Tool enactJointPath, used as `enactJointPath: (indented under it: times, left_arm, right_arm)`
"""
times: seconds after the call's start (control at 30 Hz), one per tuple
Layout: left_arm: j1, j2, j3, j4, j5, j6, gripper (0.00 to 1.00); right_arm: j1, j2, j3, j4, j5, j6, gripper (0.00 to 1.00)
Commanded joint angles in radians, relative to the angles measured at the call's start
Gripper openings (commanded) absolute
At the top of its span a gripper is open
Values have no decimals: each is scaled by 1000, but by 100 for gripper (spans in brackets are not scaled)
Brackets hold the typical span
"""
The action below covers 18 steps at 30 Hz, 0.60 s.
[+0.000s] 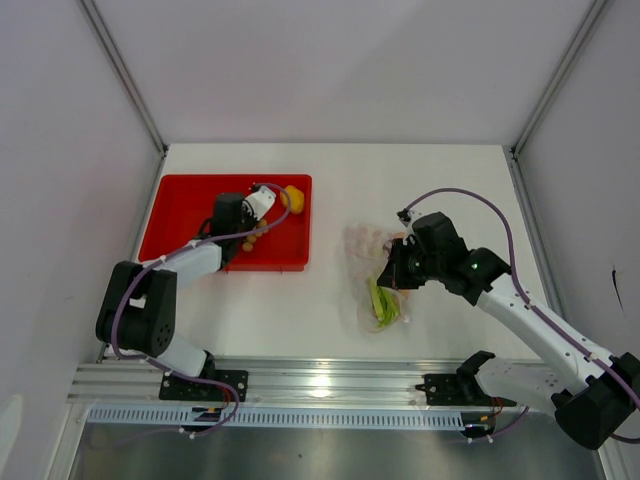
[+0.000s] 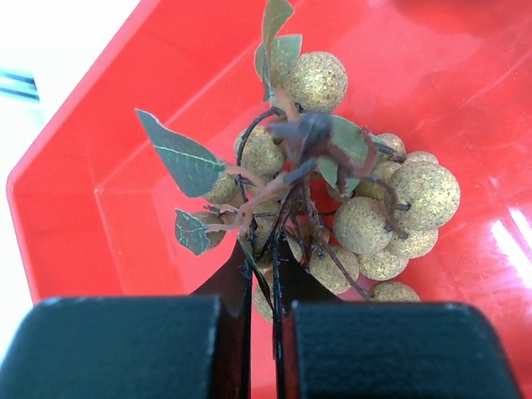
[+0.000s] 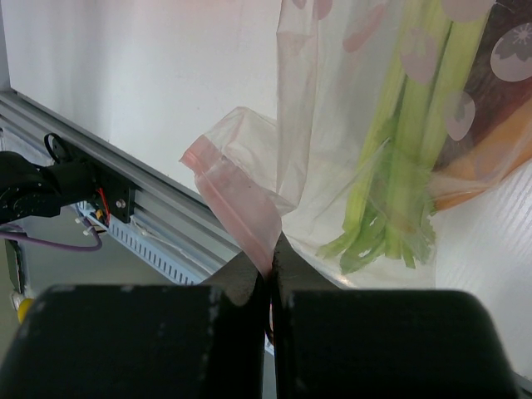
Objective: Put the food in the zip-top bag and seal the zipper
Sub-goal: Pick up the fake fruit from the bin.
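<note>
My left gripper (image 2: 263,274) is shut on the stem of the bunch of tan round berries (image 2: 374,208) and holds it over the red tray (image 2: 75,191); in the top view this gripper (image 1: 250,232) is over the tray's right part, next to the small yellow-orange fruit (image 1: 294,197). My right gripper (image 3: 272,264) is shut on the pink-red zipper strip (image 3: 237,199) of the clear zip-top bag (image 3: 332,133). The bag (image 1: 372,270) lies on the table and holds the green-white stalks (image 3: 399,191), a purple-brown piece (image 3: 507,58) and an orange piece (image 3: 490,166).
The red tray (image 1: 180,215) sits at the table's left back. An aluminium rail (image 1: 330,385) runs along the near edge. White walls enclose the table on three sides.
</note>
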Motion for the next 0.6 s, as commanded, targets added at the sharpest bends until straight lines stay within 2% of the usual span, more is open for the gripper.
enactJointPath:
  times: [0.0,0.3,0.57]
  left_arm:
    - [10,-59,25,-31,-24,-58,1]
    - [10,-211,146,-315,-57,-208,1]
    - [10,-408,284,-544,45,-362,1]
  right_arm:
    - [-3,-3,42,20,9,9,0]
    - [-3,22,74,9,42,6,0]
    - [-16,69,121,-5,61,-14,0]
